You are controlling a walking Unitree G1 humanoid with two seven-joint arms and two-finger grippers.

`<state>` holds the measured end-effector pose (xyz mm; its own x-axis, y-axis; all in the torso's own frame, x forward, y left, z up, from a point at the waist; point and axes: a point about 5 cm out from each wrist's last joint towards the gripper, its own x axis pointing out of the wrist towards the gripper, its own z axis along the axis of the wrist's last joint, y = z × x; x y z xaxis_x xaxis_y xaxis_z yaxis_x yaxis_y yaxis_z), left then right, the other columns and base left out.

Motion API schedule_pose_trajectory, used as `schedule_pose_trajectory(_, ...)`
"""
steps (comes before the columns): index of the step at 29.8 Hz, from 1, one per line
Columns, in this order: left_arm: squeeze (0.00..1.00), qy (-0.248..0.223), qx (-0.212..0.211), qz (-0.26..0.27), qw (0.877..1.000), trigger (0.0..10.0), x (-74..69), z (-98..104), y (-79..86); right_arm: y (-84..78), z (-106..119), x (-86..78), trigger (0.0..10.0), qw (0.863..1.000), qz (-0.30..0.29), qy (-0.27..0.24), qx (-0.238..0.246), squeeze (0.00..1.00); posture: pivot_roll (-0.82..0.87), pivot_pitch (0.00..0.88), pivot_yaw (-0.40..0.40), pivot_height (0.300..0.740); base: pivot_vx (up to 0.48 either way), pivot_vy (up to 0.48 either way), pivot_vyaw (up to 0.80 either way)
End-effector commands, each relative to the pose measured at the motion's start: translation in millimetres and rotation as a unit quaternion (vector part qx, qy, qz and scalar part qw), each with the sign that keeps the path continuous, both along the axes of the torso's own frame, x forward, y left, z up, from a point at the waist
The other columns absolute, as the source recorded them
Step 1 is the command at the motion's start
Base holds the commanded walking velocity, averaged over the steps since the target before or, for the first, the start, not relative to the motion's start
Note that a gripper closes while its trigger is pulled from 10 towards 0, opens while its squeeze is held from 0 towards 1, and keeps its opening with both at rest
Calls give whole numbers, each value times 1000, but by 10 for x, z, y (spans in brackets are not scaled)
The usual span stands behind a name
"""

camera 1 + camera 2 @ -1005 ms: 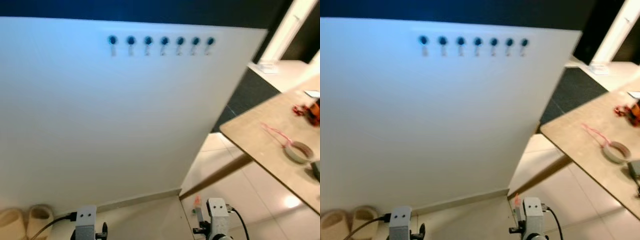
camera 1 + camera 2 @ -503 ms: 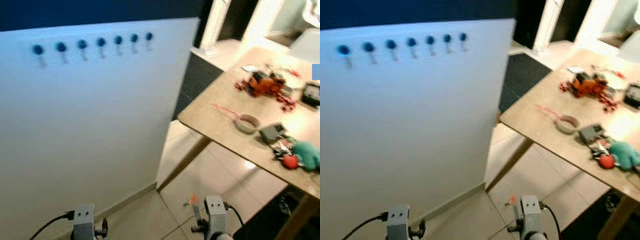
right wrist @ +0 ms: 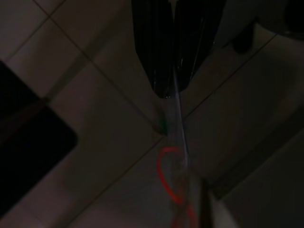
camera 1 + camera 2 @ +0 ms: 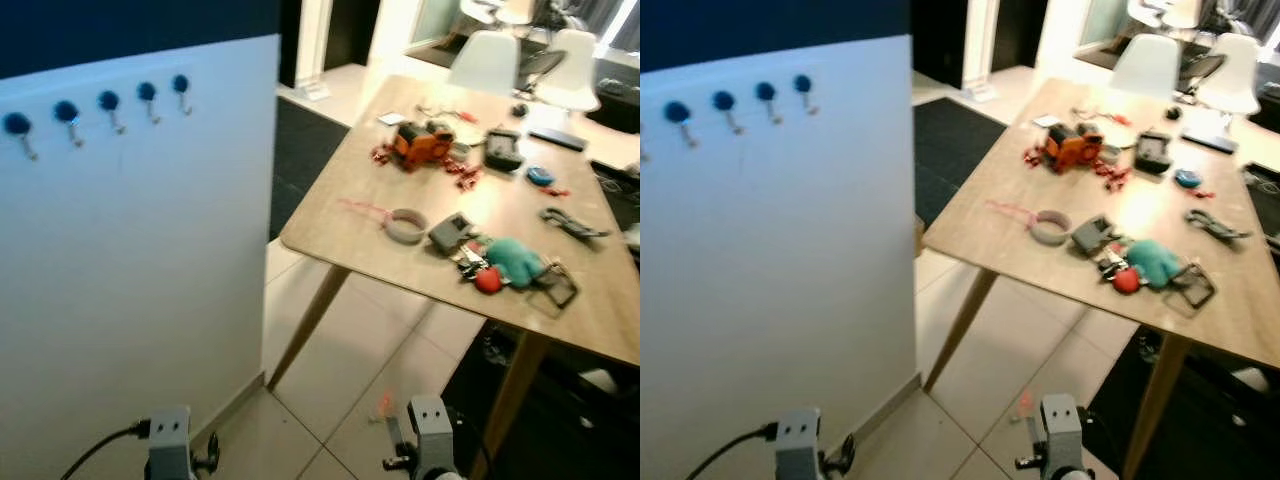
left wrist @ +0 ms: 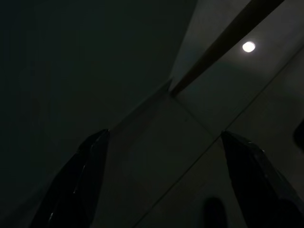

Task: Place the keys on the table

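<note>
Two arms hanging low over tiled floor (image 4: 350, 360). Right gripper (image 3: 172, 90) clenching fingers together on keys (image 3: 173, 156): clear strap running out from fingertips, red loop dangling below over floor tiles. Left gripper (image 5: 161, 180) idling, fingers (image 5: 85, 175) spread wide apart, gripping nothing. Wooden table (image 4: 330, 225) standing ahead to right, carrying orange toy (image 4: 420, 142), tape roll (image 4: 405, 226), teal plush (image 4: 515, 258), other small clutter. White panel (image 4: 140, 280) with blue hooks (image 4: 108, 100) standing at left.
</note>
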<state>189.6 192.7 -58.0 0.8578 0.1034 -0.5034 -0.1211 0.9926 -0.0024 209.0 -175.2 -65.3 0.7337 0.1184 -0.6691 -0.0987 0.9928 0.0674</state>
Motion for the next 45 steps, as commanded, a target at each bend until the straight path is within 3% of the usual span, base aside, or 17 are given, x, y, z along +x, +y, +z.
schedule_pose_trajectory(1, 0, 18, -6, 5, 1000, 10000, -104, -65, -11, 31, -46, -72, 10000, 1000, 3, 13, 1, 0, 57, 75, -65, 740, 0, 0, -800)
schedule_pose_trajectory(27, 0, 0, -3, 16, 1000, 10000, -95, -35, 18, 85, -40, -54, 10000, 1000, 28, 12, -1, 0, 57, 81, -65, 740, 0, 0, -784)
schedule_pose_trajectory(37, 0, 20, 24, 24, 999, 10000, -104, -55, 73, 128, -70, -101, 10000, 999, 41, 21, 0, 0, 62, 82, -62, 740, 0, 0, 0)
schedule_pose_trajectory(45, 0, 21, 24, 22, 999, 10000, -98, -58, 45, 136, -67, -95, 10000, 999, 46, 21, -1, 0, 61, 82, -63, 740, 0, 0, 0)
